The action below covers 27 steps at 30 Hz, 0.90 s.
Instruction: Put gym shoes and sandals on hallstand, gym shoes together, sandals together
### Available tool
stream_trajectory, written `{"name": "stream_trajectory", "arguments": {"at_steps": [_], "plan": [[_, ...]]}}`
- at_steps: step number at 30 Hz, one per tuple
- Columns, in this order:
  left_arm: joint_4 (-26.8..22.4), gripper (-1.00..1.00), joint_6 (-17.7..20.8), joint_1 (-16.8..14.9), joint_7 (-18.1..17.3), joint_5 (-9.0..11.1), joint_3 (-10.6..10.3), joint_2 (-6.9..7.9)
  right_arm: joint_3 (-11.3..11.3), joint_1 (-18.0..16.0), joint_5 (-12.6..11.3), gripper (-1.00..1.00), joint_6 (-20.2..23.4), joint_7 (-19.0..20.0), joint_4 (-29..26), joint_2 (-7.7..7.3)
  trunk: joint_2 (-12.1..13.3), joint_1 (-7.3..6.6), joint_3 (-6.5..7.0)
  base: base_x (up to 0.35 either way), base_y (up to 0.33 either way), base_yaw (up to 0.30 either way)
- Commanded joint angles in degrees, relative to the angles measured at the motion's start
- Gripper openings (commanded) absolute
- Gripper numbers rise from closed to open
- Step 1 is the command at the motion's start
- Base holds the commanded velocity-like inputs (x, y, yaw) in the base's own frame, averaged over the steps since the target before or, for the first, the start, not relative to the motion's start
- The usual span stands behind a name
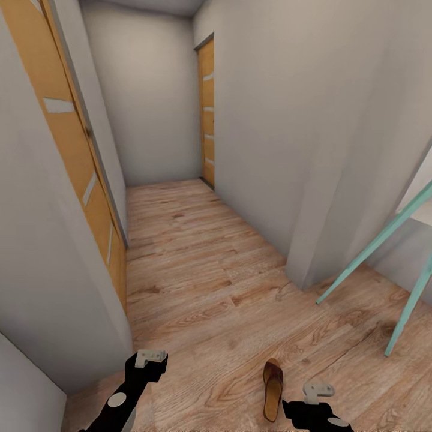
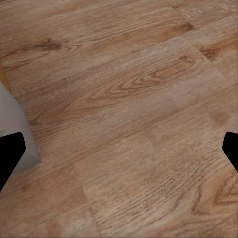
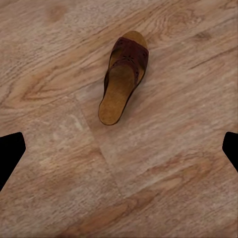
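Approaching 1 sandal on the corridor floor; right pincer spread, must descend astride it.

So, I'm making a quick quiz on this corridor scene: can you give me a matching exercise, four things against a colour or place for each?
Things:
1. sandal
2. far door
3. slanted legs
4. left tool

Descriptions:
A. teal, at the right side of the head view
B. orange wood with pale stripes, at the corridor's end
C. dark reddish-brown strap, tan sole, lying on the floor
D. light grey fingers on a black arm, hovering over bare planks

Pairs: 1-C, 2-B, 3-A, 4-D
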Motion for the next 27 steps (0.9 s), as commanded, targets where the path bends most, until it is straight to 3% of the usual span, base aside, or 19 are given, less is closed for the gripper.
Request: {"name": "stream_trajectory", "arguments": {"at_steps": [1,9,18,27], "plan": [[0.0,1.00,-0.2,0.0,0.0,-0.3,0.0,-0.01,0.0,0.0,0.0,1.00,0.3,0.1,-0.1,0.00,-0.4,0.22,-0.33,0.000,0.000,0.000],[0.0,1.00,-0.2,0.0,0.0,-0.3,0.0,-0.01,0.0,0.0,0.0,1.00,0.3,0.1,-0.1,0.04,-3.6,1.97,-1.99,0.000,0.000,0.000],[0.0,1.00,-0.2,0.0,0.0,-0.3,0.0,-0.01,0.0,0.0,0.0,1.00,0.3,0.1,-0.1,0.03,-3.6,1.97,-1.99,0.013,0.018,0.000],[0.0,1.00,-0.2,0.0,0.0,-0.3,0.0,-0.01,0.0,0.0,0.0,1.00,0.3,0.1,-0.1,0.04,-3.6,1.97,-1.99,0.095,0.249,0.000]]}}
